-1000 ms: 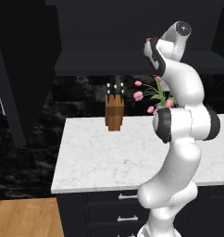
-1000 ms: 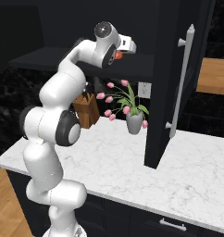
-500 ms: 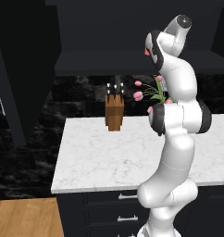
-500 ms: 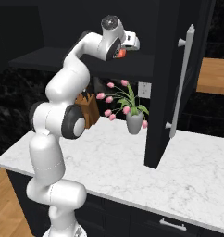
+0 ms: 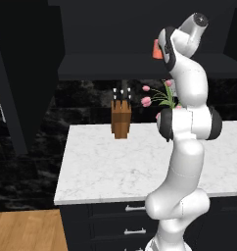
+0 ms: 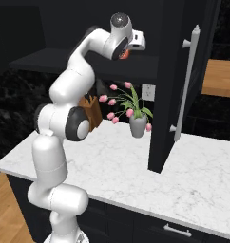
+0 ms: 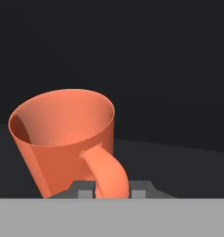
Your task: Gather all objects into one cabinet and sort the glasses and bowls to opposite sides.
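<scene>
Orange handled mug (image 7: 67, 139) sits upright on the cabinet (image 5: 140, 68) shelf, handle facing you; your end effector (image 7: 112, 189) has its fingertips (image 7: 86, 189) pinched on that handle w/ the loop between them, prob. because it's the slimmest grip; the arm's raised high above the desk (image 5: 120, 162) b/c the shelf's up there.

The scene is dim overall, with the dark cabinet (image 5: 140, 68) and backsplash swallowing detail into near-black. The white marble desk (image 5: 115, 166) is evenly and softly lit from above, with almost no cast shadows on it. The robot's white arm (image 6: 64, 109) carries smooth shading and mild highlights, no harsh glare. The base views look slightly soft and coarse. In the hand view the orange mug (image 7: 63, 139) is sharp and flatly lit, its inside shaded darker on the left, against a plain dark background.
</scene>
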